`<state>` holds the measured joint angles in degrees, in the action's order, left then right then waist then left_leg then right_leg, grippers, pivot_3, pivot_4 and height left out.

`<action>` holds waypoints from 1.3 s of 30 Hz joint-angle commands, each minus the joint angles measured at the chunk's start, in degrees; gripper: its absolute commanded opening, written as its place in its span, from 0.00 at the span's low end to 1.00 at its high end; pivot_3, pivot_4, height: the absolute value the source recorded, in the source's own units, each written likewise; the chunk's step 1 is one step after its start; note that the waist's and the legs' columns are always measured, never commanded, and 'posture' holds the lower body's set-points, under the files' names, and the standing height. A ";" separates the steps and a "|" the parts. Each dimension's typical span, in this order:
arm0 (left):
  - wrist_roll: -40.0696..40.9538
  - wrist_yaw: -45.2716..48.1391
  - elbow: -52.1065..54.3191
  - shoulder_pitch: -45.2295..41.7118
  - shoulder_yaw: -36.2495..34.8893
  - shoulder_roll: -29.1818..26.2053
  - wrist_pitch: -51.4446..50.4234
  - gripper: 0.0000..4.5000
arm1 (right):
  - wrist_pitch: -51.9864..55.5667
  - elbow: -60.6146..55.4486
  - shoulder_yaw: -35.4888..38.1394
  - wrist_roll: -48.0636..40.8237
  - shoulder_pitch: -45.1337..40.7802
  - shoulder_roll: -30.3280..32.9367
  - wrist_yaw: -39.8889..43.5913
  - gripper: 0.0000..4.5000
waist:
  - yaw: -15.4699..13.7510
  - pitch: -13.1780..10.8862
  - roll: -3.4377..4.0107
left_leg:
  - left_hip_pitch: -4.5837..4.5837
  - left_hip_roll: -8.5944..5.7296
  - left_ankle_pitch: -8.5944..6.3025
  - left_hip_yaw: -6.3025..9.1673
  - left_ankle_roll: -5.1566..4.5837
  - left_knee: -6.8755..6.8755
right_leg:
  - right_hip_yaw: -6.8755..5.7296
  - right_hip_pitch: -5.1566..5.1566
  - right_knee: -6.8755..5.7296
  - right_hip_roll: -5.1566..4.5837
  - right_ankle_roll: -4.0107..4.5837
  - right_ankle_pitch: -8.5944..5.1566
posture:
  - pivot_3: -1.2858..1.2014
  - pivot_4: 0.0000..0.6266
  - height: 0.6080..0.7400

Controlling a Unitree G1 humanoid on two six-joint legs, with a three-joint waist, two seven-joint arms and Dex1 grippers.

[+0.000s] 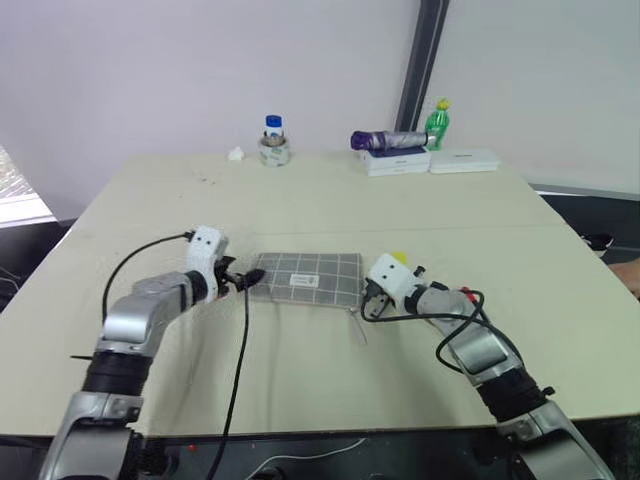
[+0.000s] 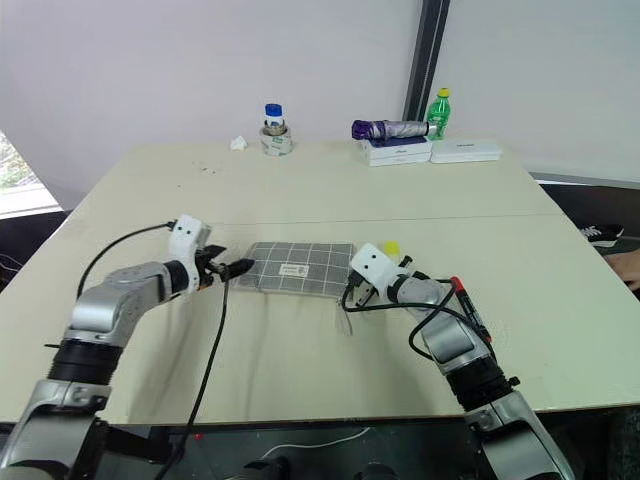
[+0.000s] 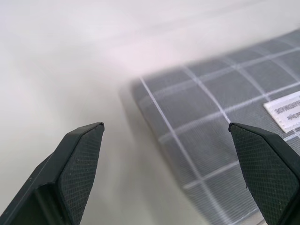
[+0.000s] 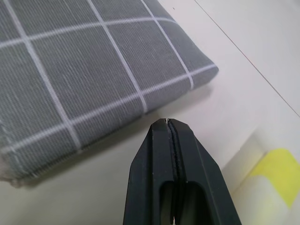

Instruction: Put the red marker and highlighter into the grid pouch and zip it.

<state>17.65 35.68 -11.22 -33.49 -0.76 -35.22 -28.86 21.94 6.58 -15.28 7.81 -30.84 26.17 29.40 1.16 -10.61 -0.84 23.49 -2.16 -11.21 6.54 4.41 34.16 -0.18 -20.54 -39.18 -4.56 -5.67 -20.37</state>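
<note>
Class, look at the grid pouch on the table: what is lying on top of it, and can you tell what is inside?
Nothing lies on top of the pouch; only its white label shows on the fabric. Its inside is covered by the fabric, so the contents cannot be seen. The highlighter lies outside, beside the right hand.

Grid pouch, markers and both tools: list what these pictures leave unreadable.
- Grid pouch: zipper state too small in the eye views; both wrist views cut the pouch off at their edges.
- Pouch label: print blurred, cut by the left wrist view's edge.
- Highlighter: blurred, cropped; right arm covers most of it in the eye views.
- Red marker: mostly behind the right arm.
</note>
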 commanded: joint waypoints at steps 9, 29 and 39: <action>-26.09 7.61 -29.57 -7.89 12.01 -8.67 54.72 1.00 | -1.00 -3.66 1.38 0.14 0.47 -1.08 -0.18 0.00 | -0.42 -0.01 -0.01 | 0.03 -0.09 -0.15 0.02 -0.29 0.01 | -0.02 0.01 -0.01 -0.04 -0.02 0.01 | 0.52 0.24 0.98; -39.94 -1.09 -48.88 -13.27 18.41 -3.70 82.62 1.00 | -0.31 -5.02 1.84 0.32 1.19 -1.21 -0.78 0.00 | 0.61 0.00 0.00 | 0.01 -0.13 -0.12 0.02 -0.36 0.10 | -0.03 -0.01 -0.25 -0.05 -0.06 0.02 | 0.52 0.24 0.98; -38.21 0.22 -48.18 -11.46 18.76 -0.92 86.52 1.00 | 0.04 -5.45 1.65 0.34 1.66 -1.51 -1.19 0.00 | -0.04 0.01 0.00 | 0.01 -0.14 -0.10 0.02 -0.39 0.12 | -0.03 -0.01 -0.28 -0.05 -0.10 0.04 | 0.52 0.24 0.98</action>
<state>-20.60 33.67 -60.51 -46.83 16.29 -37.15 56.14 22.25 3.50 -14.73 7.90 -28.80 25.24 28.61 1.11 -10.60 -0.84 23.50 -2.29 -11.30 6.56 4.02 34.28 -0.22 -20.55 -39.46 -4.61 -5.77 -20.32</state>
